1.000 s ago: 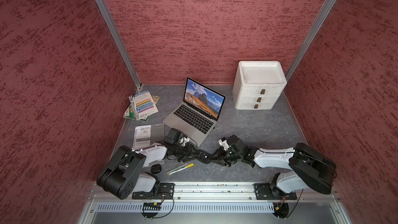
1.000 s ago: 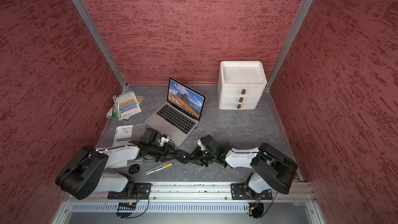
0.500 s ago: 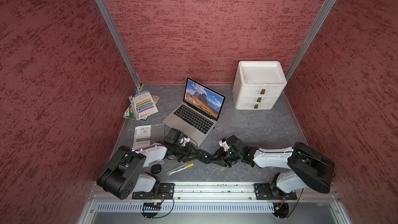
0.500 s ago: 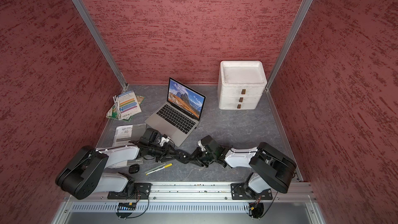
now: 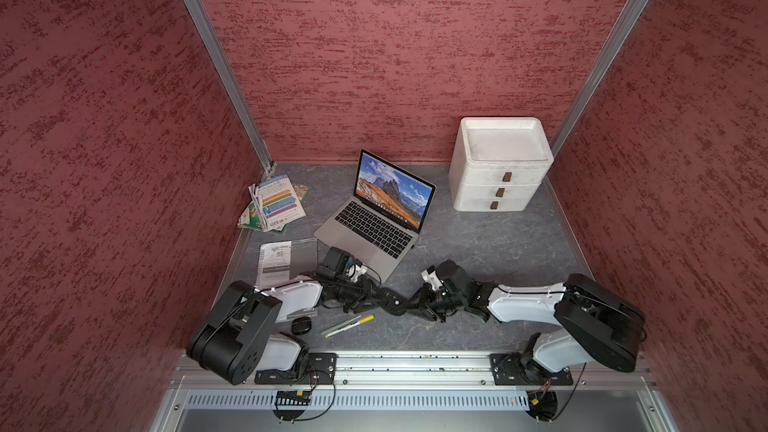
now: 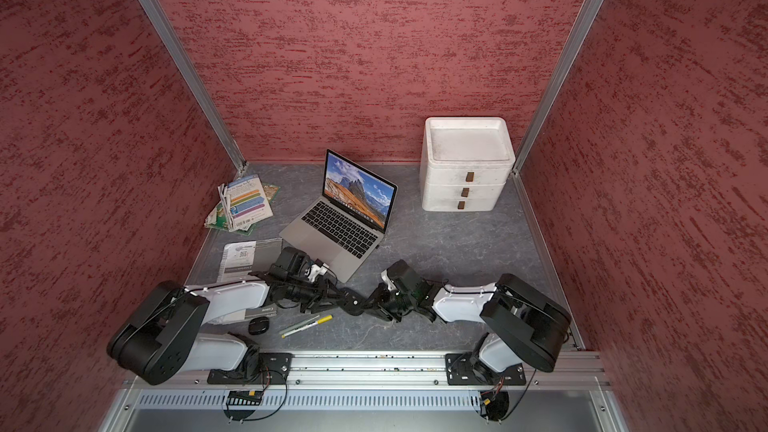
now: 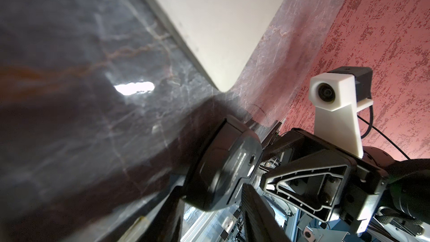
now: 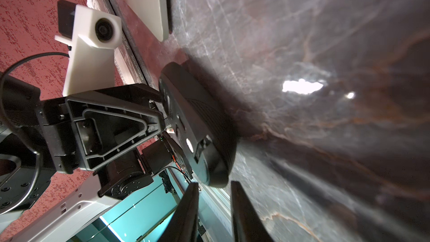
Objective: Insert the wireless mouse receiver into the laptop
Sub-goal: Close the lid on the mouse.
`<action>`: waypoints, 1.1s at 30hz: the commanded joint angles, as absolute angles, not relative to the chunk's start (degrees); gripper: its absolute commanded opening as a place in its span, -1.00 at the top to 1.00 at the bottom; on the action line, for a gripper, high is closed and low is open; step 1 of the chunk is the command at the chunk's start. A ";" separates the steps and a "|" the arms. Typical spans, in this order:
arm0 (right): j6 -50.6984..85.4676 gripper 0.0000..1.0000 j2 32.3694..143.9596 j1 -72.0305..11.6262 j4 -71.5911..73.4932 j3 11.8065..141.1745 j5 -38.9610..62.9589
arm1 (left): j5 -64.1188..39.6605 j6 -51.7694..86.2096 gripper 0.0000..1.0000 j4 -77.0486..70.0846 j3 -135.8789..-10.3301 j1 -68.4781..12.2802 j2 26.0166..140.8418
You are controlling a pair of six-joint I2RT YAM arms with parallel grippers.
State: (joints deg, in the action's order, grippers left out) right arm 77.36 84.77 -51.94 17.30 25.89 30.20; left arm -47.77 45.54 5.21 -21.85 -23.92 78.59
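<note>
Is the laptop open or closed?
Open. The laptop has its lid standing up from the keyboard, the black keys are showing, and the screen is lit with a mountain picture.

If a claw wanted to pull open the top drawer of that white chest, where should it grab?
Probably the small brown tab centred on the top drawer: its front is otherwise smooth. The drawers face the robot, so come in from that side, level with the table, one jaw each side of the tab.
</note>
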 commanded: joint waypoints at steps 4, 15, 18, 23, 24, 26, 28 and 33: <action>76.46 0.38 83.85 -52.29 15.08 27.47 29.14 | -48.48 44.79 0.11 4.28 -21.20 -24.28 78.42; 74.00 0.34 78.82 -52.28 8.57 27.66 28.78 | -45.28 43.46 -0.13 8.03 -21.32 -23.74 73.20; 68.61 0.35 75.47 -53.06 0.34 28.55 26.29 | -43.15 41.49 -0.15 10.36 -21.91 -23.34 71.30; 56.97 0.42 73.77 -57.42 -14.76 33.04 17.68 | -38.88 37.39 -0.19 15.27 -23.99 -23.12 69.56; 55.78 0.44 74.68 -58.37 -16.12 34.06 16.77 | -38.53 36.94 -0.19 15.37 -24.19 -23.12 69.45; 54.01 0.46 76.74 -60.78 -17.52 35.79 14.62 | -38.33 36.62 -0.21 15.01 -24.34 -23.16 69.81; 53.10 0.50 78.78 -62.53 -18.03 36.90 12.90 | -38.21 35.95 -0.22 14.28 -24.41 -23.12 70.30; 50.59 0.68 80.53 -64.25 -17.31 37.15 9.55 | -37.35 33.02 -0.22 12.44 -25.18 -23.19 72.62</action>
State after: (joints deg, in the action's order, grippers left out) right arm 54.11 79.94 -63.37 -14.63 36.23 14.50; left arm -38.57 36.12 13.32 -23.57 -23.42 71.42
